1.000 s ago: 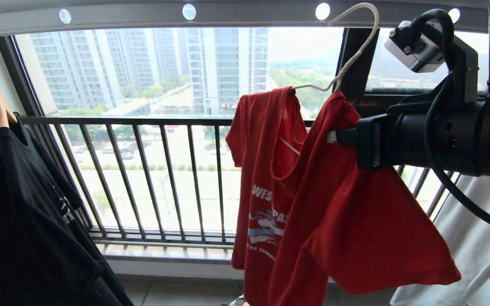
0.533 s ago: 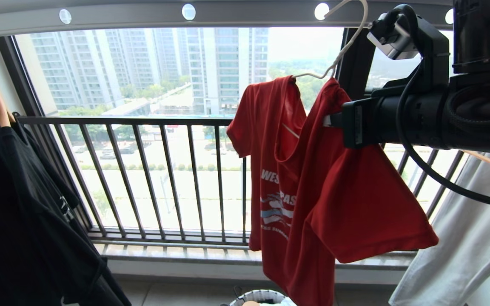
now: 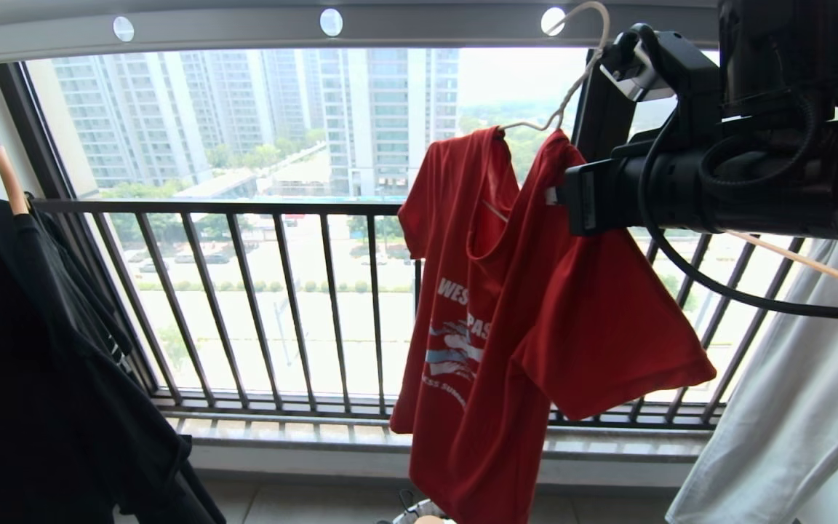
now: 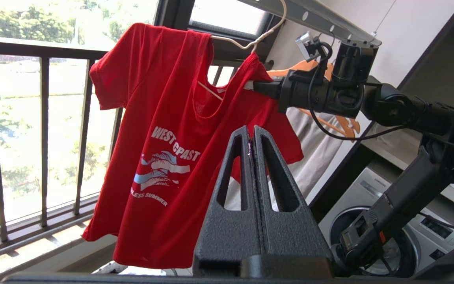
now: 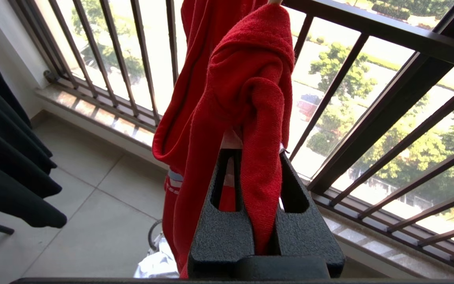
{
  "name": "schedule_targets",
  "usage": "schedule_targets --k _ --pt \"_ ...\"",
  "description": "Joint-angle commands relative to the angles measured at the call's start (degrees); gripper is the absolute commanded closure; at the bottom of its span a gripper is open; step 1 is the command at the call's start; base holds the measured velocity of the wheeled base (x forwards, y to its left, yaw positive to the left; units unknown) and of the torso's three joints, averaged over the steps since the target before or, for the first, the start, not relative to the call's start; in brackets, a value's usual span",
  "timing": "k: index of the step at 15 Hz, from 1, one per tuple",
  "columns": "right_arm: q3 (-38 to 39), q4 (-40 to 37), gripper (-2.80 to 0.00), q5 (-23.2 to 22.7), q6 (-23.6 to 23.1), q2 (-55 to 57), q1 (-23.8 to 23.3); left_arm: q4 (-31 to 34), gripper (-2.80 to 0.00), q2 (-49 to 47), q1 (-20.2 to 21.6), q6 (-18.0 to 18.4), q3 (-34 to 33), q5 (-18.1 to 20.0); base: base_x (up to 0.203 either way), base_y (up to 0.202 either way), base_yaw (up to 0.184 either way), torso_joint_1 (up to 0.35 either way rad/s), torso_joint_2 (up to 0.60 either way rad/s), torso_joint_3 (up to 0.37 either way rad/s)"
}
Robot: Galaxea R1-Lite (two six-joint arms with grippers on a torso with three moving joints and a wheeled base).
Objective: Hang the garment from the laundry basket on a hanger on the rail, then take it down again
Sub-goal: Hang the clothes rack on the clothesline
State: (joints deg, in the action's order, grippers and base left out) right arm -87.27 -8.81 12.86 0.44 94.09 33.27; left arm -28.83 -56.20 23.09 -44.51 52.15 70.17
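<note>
The red garment [image 3: 506, 306] is draped on the cream-white hanger [image 3: 577, 80], whose hook is raised to the grey rail [image 3: 419, 25], close by one of its round holes; whether the hook rests on the rail cannot be told. The right gripper [image 5: 256, 157] is held level at the garment's shoulder, and its fingers [image 5: 294, 185] are closed on a fold of the red cloth where the hanger arm runs beneath it. The left gripper [image 4: 250, 132] is kept lower, apart from the garment, its fingers [image 4: 235, 169] pressed together with nothing between them. The laundry basket [image 3: 419, 513] is seen on the floor below the garment's hem. A black garment [image 3: 41, 364] is hung at the left, and a long pale grey garment at the right, before the barred window railing [image 3: 244, 306].
</note>
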Motion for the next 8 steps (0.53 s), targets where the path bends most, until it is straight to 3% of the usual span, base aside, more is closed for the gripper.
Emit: schedule_targets --k 1,7,8 --pt "-0.87 -0.19 0.00 0.06 -0.48 1.53 -0.05 -0.17 0.00 -0.05 0.03 -0.23 -0.03 0.36 0.000 0.000 0.000 0.000 0.00 0.000" --pt "-1.16 -2.61 0.00 0.67 -1.76 1.88 -0.05 -0.17 0.00 0.39 0.03 -0.23 -0.03 0.23 0.000 0.000 0.000 0.000 0.00 0.000" --pt "-1.04 -2.70 -2.80 0.67 -1.76 1.71 -0.05 -0.17 0.00 0.39 0.03 -0.23 0.06 0.16 0.000 0.000 0.000 0.000 0.00 0.000"
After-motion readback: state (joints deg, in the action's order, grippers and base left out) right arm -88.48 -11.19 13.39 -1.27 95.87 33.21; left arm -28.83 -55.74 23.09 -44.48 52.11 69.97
